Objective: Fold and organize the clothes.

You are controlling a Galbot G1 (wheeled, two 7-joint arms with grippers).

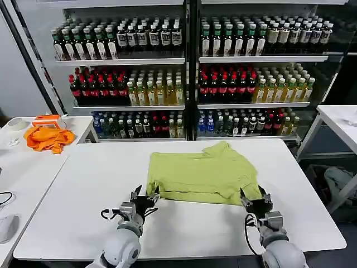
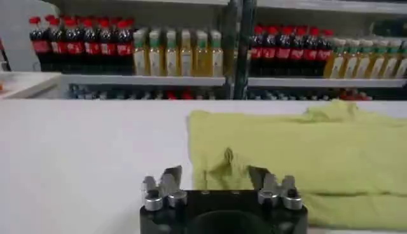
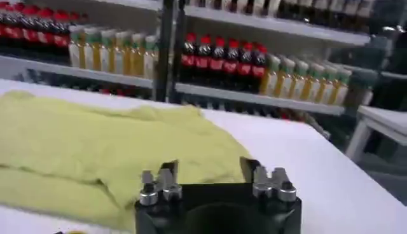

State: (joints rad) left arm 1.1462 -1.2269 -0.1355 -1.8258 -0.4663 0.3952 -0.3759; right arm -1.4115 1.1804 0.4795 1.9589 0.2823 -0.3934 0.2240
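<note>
The folded light yellow-green cotton T-shirt (image 1: 203, 174) is spread mid-counter (image 1: 83, 206); both the left hand (image 1: 145, 202) and right hand (image 1: 254, 202) are held released at its near edge.

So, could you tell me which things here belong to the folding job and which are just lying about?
Job:
- yellow-green T-shirt
- left gripper, open at its near-left corner
- right gripper, open at its near-right corner

Lying about:
- orange cloth on side table
- bottles on shelves
</note>
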